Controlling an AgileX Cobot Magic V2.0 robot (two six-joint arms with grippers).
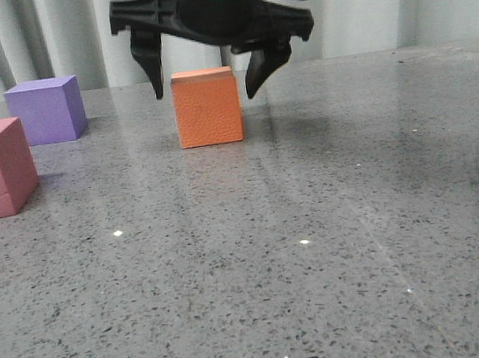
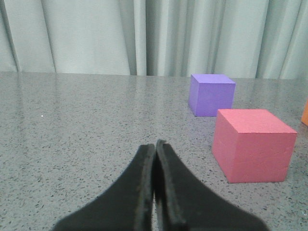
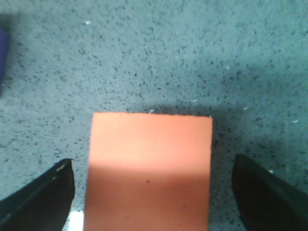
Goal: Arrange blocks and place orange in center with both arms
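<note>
right gripper (image 1: 207,90) spread wide, straddling orange cube (image 1: 206,106) (no contact); left gripper (image 2: 155,144) fingers pressed together, pink-red cube (image 2: 252,144) at its 3 o'clock.

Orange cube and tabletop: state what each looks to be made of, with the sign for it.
Orange cube: probably foam, matte, with a finely pebbled face and soft-looking edges, no shine. Tabletop: looks like polished stone or a terrazzo-style composite, grey with dark speckles, glossy enough to mirror the cube faintly and show light spots. A speckled laminate cannot be ruled out.
</note>
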